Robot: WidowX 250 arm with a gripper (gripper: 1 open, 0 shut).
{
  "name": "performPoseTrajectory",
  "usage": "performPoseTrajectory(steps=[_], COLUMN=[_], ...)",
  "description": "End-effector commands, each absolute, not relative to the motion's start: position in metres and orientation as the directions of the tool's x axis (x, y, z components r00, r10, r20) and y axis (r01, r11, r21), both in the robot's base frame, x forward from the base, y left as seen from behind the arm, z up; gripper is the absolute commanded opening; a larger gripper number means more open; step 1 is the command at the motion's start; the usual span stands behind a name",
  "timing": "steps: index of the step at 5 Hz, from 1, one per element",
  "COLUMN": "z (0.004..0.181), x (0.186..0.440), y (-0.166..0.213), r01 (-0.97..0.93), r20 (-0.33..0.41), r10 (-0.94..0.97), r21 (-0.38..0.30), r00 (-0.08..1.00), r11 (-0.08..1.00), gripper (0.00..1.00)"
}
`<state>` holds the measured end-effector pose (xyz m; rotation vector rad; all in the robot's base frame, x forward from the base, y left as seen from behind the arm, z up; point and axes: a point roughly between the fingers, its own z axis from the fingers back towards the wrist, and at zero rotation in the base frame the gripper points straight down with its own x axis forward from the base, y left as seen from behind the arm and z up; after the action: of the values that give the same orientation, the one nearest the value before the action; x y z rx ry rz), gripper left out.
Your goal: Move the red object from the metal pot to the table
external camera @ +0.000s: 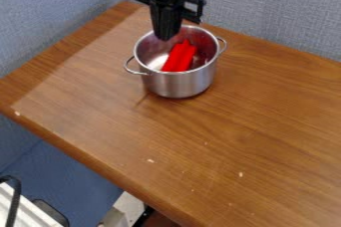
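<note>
The metal pot stands on the brown table near its far edge. The red object shows inside the pot, tilted, and its upper end is clear of my fingertips. My gripper points straight down just above the pot's rim. It is shut, and it holds nothing. The red object is still within the pot's walls.
A blue-grey wall runs along the table's far and left sides. The table's near-left edge drops off to the floor. Bare wood spreads in front of and to the right of the pot.
</note>
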<state>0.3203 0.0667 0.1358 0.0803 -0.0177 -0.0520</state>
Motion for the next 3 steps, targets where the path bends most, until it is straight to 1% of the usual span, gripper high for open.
performPoseTrajectory(steps=[1,2,3], z=[0.178,0.175,0.17], x=[0.321,0.319,0.314], y=[0.068,0.062,0.053], r01=[0.038,0.056,0.082], r20=[0.129,0.121,0.103], r10=[-0.052,-0.071,-0.094], r21=[0.111,0.121,0.116], r00=[0.99,0.99,0.99], r11=[0.993,0.991,0.99], gripper=[0.0,1.0,1.0])
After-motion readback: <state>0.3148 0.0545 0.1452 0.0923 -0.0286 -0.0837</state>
